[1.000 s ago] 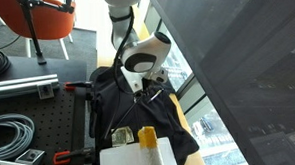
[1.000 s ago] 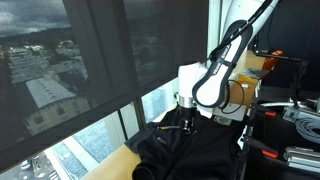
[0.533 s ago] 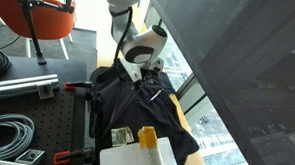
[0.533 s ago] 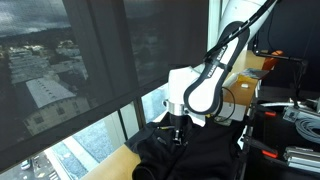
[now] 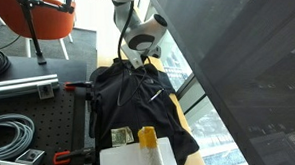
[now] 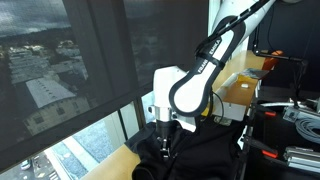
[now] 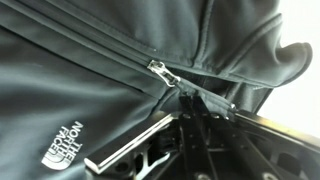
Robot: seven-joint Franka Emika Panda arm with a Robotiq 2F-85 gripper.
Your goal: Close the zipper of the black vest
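The black vest (image 5: 138, 105) lies spread on the table, front up; it also shows in the other exterior view (image 6: 205, 155) and fills the wrist view (image 7: 90, 70). The zipper (image 7: 158, 70) runs across its middle as a thin line, with a small silvery slider. My gripper (image 7: 192, 100) is pressed together right at the slider, shut on the pull tab. In both exterior views the gripper (image 5: 137, 65) (image 6: 165, 138) points down onto the vest's front. A white logo (image 7: 65, 143) is printed on the fabric.
A white box (image 5: 138, 158) and a yellow object (image 5: 148, 138) sit at the vest's near end. Red clamps (image 5: 73, 89) and grey cables (image 5: 9, 129) lie on the black perforated bench. The vest lies beside a large window (image 6: 70, 80), and an orange chair (image 5: 45, 17) stands behind.
My gripper has slid along the zipper line, up the vest in one exterior view and toward the window side in the other, staying shut at the slider.
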